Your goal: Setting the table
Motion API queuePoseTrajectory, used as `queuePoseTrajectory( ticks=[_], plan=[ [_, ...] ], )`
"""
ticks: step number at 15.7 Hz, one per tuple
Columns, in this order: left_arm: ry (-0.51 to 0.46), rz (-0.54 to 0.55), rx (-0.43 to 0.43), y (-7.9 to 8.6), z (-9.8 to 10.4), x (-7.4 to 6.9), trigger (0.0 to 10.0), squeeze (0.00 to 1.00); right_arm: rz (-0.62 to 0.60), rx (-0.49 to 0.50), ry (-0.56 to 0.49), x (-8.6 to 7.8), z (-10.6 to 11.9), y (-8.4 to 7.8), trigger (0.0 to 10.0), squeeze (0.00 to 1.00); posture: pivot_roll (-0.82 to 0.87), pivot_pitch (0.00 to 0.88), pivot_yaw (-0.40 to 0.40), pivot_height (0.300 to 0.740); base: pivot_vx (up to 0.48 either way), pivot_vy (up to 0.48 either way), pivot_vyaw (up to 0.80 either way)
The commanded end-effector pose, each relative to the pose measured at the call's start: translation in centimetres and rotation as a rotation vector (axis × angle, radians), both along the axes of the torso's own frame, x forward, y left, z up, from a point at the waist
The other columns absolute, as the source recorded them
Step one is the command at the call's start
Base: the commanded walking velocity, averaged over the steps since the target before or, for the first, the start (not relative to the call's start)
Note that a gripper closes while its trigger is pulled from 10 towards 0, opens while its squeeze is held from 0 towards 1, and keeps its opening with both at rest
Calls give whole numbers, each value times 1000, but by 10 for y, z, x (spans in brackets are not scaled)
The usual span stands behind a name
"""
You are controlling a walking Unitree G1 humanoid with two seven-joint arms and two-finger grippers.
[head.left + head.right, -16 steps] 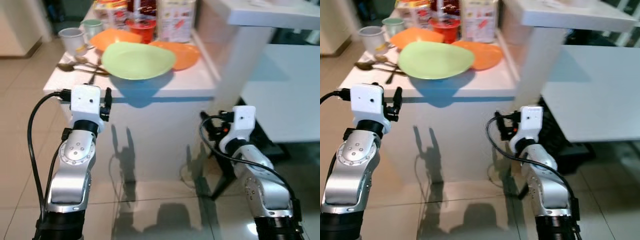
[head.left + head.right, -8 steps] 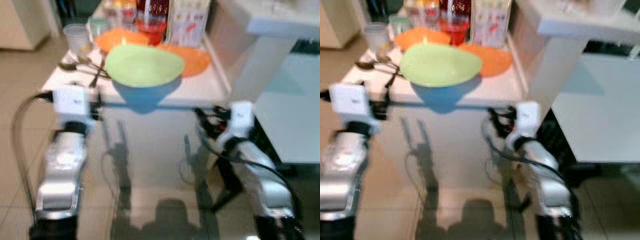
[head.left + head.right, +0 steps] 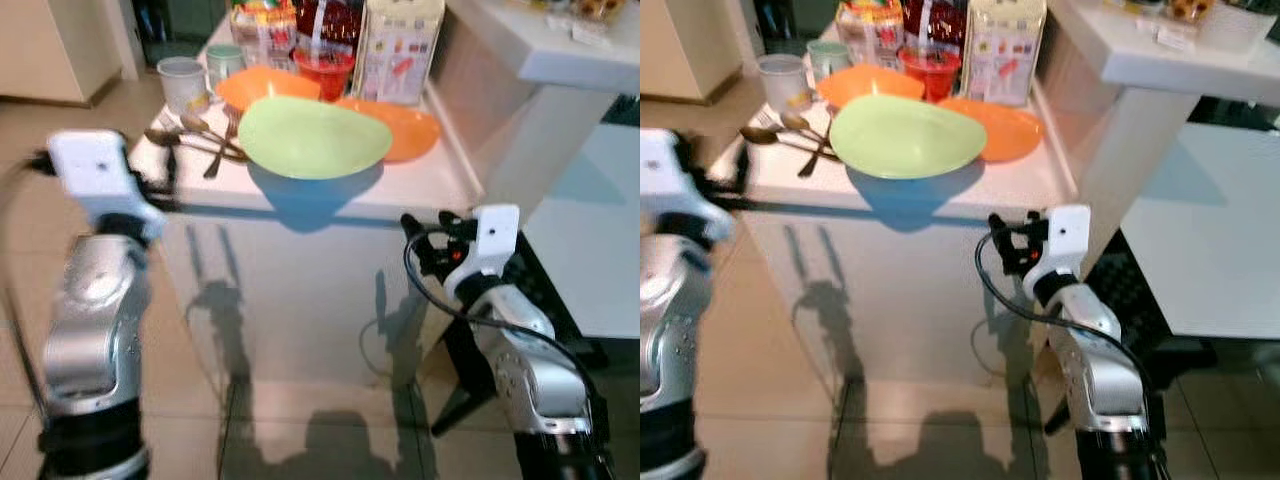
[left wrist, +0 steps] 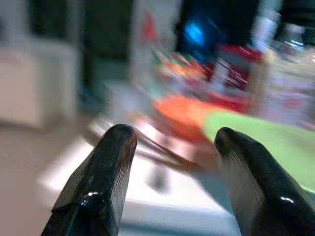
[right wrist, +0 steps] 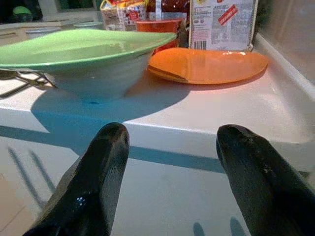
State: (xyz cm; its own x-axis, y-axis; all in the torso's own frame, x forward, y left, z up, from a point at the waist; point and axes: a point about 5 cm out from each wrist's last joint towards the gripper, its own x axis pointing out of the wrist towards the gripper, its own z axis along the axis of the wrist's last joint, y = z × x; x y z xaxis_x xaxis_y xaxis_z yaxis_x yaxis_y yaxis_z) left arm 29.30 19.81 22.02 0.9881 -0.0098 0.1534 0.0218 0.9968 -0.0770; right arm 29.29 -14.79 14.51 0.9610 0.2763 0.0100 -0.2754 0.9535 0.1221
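Green plate (image 3: 312, 138): on the white bench (image 3: 420, 185), near its front edge, long axis running left to right, tapered end toward the robot's right.
Orange plate (image 3: 400, 128): just behind the green plate, on its right.
Spoons and fork (image 3: 195, 140): left of the green plate, handles angled toward it.
Left end effector (image 4: 170, 182): fingers apart, empty, before the bench's left corner.
Right end effector (image 5: 170, 172): fingers spread, empty, in front of the bench's front edge, a little above the height of its top.

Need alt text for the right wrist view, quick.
Two open black fingers frame a white counter edge; on it sit a wide green bowl and a flat orange plate, with a printed carton behind.
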Motion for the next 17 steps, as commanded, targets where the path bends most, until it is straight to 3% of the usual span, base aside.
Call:
queuePoseTrajectory(
  ticks=[1,2,4,5,9,12,17],
  plan=[
    [56,-98,-74,-10,-2,5,10000,0,-22,-3,-14,-1,3,-6,10000,0,18,0,-51,740,0,0,0],
    [72,-161,-158,-17,-3,9,10000,1000,-19,-4,-12,-2,2,-6,10000,0,15,0,-47,740,0,0,0],
    [92,-248,-288,-24,-4,13,10000,1000,18,-11,-18,-6,2,-4,10000,0,8,0,-38,740,0,0,0],
    [132,-291,-380,-27,-6,16,10000,1000,108,-17,-42,-12,4,3,10000,0,1,0,-28,740,0,0,0],
    [231,-369,-490,-30,-11,24,10000,1000,322,-30,-73,-25,10,19,10000,0,-9,0,-19,740,0,0,0],
    [266,-411,-626,-32,-13,33,10000,1000,354,-28,-91,-28,15,22,10000,0,-14,0,-14,740,0,0,0],
    [238,-489,-845,-32,-7,53,10000,1000,367,-28,-89,-30,15,23,10000,0,-20,0,-18,740,0,0,0]
  ],
)
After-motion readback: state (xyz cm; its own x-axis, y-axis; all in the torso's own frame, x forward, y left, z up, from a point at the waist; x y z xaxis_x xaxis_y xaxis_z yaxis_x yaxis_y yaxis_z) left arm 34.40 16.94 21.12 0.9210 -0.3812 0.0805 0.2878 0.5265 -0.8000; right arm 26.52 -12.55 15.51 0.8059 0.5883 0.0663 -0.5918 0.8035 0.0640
